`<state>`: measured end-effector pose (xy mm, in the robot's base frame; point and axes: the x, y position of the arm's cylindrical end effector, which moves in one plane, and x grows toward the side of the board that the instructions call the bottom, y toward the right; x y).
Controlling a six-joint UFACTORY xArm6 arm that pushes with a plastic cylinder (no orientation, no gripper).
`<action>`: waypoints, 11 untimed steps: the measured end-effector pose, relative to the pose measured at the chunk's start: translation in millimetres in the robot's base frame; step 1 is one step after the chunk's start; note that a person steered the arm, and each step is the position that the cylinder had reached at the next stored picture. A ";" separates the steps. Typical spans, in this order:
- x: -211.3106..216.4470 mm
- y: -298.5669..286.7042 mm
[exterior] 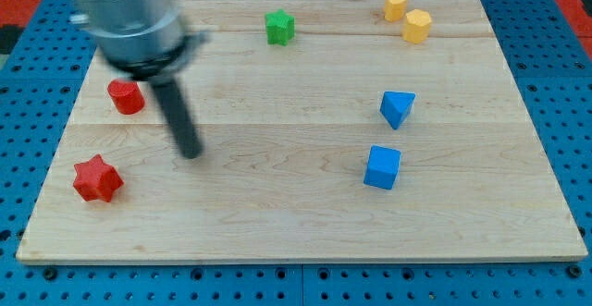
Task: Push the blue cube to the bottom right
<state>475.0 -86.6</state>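
Observation:
The blue cube [382, 167] lies on the wooden board [296, 223], right of centre. A blue wedge-shaped block [397, 108] sits just above it, apart from it. My tip [190, 152] rests on the board in the view's left half, far to the left of the blue cube and touching no block. The red star [97, 178] is to the lower left of my tip and the red cylinder [126, 96] to its upper left.
A green star [279, 27] sits near the top edge at centre. Two yellow blocks [396, 4] [417, 26] sit at the top right. A blue pegboard [564, 84] surrounds the board.

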 end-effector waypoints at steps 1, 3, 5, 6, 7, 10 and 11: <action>-7.3 100.1; 37.8 173.1; 68.8 176.9; 86.7 141.4; 104.6 140.7; 73.3 117.8; 21.4 81.1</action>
<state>496.3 -5.5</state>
